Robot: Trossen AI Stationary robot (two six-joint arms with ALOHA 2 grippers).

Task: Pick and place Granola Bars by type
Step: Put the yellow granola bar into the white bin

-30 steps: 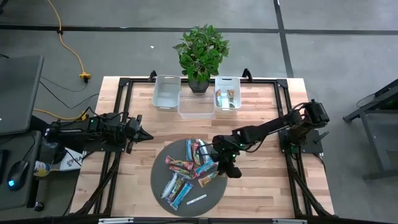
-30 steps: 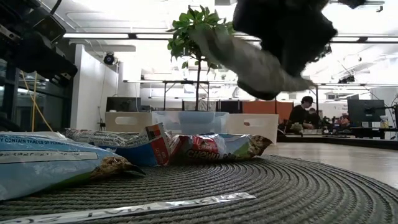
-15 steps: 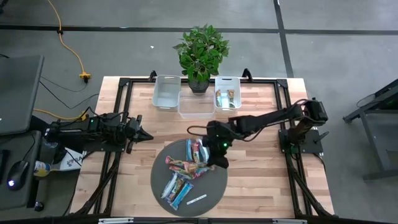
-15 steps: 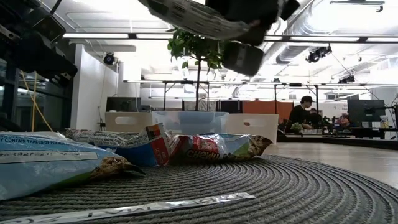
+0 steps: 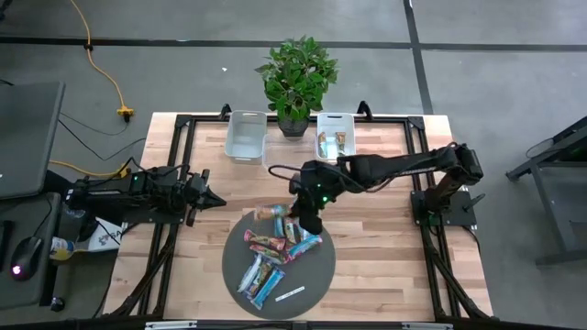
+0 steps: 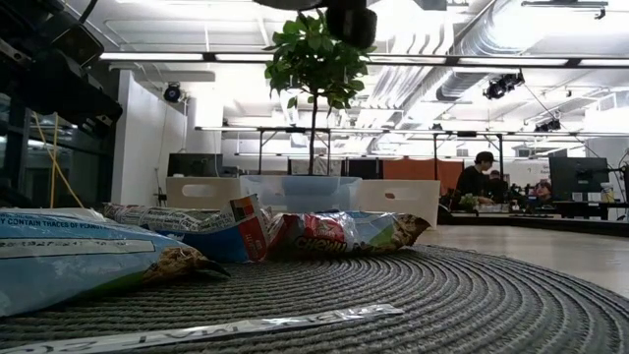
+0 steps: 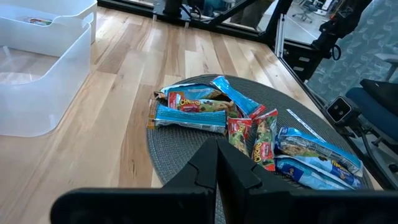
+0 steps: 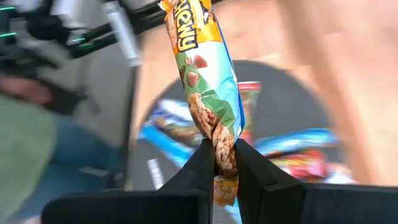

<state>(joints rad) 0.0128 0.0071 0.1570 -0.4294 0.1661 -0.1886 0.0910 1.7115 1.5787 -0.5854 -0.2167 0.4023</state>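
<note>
While the right claw [image 8: 225,163] pinches it, a green-and-orange granola bar [image 8: 204,78] sticks out straight

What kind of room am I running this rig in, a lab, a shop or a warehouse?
Probably an open lab or workshop. The low view shows exposed ceiling ducts, a person seated at a desk among monitors, and the high view a framed wooden workbench on bare concrete floor with a yellow cable.
</note>
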